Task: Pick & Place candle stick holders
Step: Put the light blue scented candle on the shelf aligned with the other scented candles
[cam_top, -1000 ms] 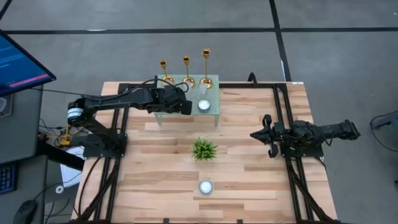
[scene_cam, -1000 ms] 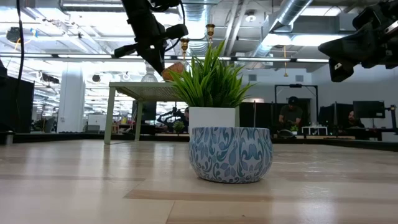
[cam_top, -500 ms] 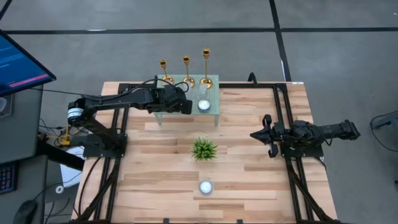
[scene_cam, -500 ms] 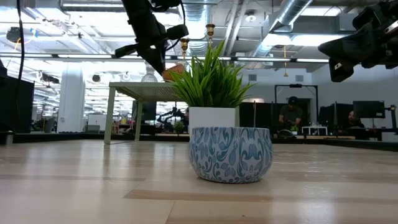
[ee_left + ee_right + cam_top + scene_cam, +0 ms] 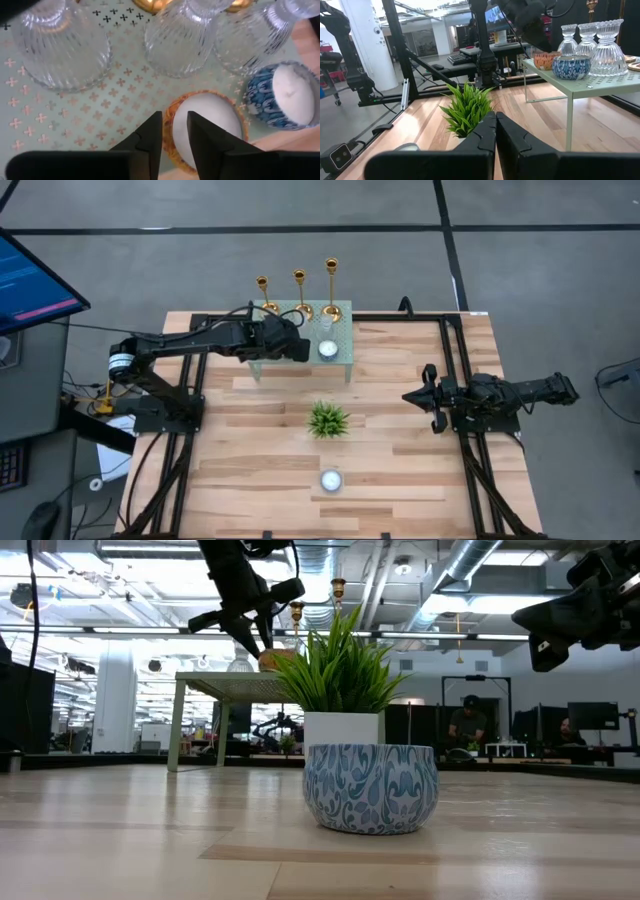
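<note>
Three gold candle stick holders (image 5: 262,288) (image 5: 299,284) (image 5: 331,275) stand on their round bases in a row along the far edge of a small pale-green side table (image 5: 345,332). My left gripper (image 5: 175,127) is open above that table, slanting down. Its fingers straddle the rim of an orange-rimmed white candle (image 5: 210,117), which sits flat on the table top (image 5: 272,659). No gripper touches a candle stick holder. My right gripper (image 5: 410,396) is shut, level and holding nothing, above the main table's right side. My left gripper has one finger (image 5: 202,137) over the white wax and the other (image 5: 150,137) outside the orange rim (image 5: 168,122), coming from above at a slant. I cannot tell whether either finger touches the rim. The candle rests level on the green table.
Three ribbed clear glass cups (image 5: 62,45) (image 5: 182,37) (image 5: 250,40) and a blue-patterned candle (image 5: 282,97) crowd the green table beside my left gripper. A potted green plant (image 5: 328,420) stands mid-table, and another blue-patterned candle (image 5: 331,479) sits toward the near edge.
My left gripper has opened and let go of the orange-rimmed candle. In the low view the candle was tilted in the fingers just above the green table; it now sits level on the table top. The arm has stayed in place.
</note>
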Tool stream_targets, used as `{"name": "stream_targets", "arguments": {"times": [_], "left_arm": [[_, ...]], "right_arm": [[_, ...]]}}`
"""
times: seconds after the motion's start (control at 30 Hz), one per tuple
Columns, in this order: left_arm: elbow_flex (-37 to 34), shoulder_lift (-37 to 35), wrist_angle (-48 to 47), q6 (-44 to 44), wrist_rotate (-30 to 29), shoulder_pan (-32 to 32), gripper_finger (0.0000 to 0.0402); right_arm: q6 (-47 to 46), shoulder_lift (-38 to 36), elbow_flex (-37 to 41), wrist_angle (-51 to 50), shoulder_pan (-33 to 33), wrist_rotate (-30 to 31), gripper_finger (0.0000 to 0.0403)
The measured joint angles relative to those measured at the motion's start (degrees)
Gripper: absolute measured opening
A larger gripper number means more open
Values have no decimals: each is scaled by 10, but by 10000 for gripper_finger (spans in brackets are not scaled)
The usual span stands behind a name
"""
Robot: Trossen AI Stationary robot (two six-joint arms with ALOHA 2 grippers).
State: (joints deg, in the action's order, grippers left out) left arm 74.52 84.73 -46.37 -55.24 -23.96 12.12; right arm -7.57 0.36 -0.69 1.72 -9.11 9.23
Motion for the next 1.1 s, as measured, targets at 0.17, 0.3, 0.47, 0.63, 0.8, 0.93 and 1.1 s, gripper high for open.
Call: {"name": "stream_targets", "arguments": {"times": [0.17,0.3,0.47,0.63,0.8,0.93,1.1], "left_arm": [[0,0,26,27,0,0,103],[0,-12,27,46,7,-2,106],[0,-67,26,61,7,-11,106],[0,-138,34,121,53,-53,106],[-2,-182,38,143,105,-166,106],[-2,-175,43,110,86,-255,106],[-2,-109,52,52,79,-334,107]], "right_arm": [[0,0,0,0,0,0,0],[0,0,0,0,0,0,0],[0,0,0,0,0,0,0],[0,0,0,0,0,0,0],[0,0,0,0,0,0,0],[0,0,0,0,0,0,0],[0,0,0,0,0,0,0]]}}
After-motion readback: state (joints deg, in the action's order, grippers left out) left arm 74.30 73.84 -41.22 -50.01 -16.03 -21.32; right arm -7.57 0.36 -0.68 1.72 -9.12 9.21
